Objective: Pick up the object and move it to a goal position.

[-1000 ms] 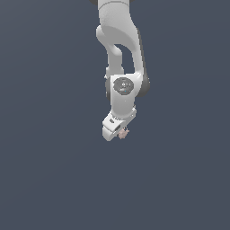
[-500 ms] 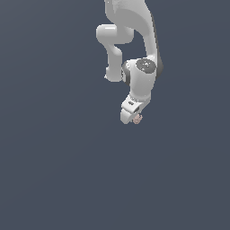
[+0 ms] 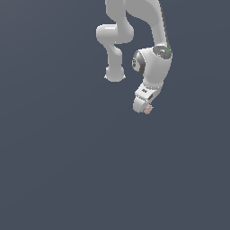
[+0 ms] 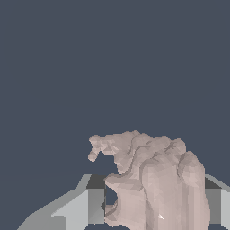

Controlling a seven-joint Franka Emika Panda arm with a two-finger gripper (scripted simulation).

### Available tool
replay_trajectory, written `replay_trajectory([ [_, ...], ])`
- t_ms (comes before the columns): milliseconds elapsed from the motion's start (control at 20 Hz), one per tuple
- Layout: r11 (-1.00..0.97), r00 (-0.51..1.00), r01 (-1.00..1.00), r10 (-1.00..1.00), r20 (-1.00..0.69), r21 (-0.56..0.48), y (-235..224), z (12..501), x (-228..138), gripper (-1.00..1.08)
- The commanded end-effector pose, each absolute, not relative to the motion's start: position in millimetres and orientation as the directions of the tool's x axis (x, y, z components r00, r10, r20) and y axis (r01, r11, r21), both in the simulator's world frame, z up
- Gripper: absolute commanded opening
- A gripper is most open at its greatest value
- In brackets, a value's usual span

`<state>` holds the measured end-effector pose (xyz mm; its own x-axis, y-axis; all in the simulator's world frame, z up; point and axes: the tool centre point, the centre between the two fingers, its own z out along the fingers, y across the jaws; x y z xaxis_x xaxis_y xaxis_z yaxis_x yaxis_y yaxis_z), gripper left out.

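The end effector (image 4: 152,211) is pinching the lump (image 4: 155,179) between its two fingers (image 4: 87,204), which in the wrist view stand on either side of it with the pinkish mass filling the gap between them. The lump looks bumpy and faceted, with a thin jagged prong reaching out past the fingers, and most of its bulk sits at and beyond the fingertips rather than deep in the grip. In the exterior view the end effector (image 3: 144,107) hangs at the tip of the white arm (image 3: 152,67), toward that view's right, with the lump (image 3: 148,109) showing as a small pale speck at its tip. Judging by its size against the fingers, the lump is very light, and it seems stiff rather than soft, since its edges keep their sharp shape under the squeeze. Its uneven surface probably gives the flat pads few good contact spots, so it could twist or slip if the arm swings hard. The thick rounded body is the better place to hold; the thin prong would be a poor one. Beyond it there is only a plain dark grey background; no table edge or goal marker can be made out.
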<state>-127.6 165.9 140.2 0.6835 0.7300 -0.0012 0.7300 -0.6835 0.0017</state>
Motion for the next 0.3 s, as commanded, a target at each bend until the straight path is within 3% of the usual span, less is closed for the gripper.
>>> replay_trajectory([
  [0, -0.685, 0.685, 0.729, 0.729, -0.001, 0.002, 173.9, 143.5, -134.2, -1.00],
  [250, -0.685, 0.685, 0.729, 0.729, 0.000, 0.000, 178.0, 145.3, -135.5, -1.00],
])
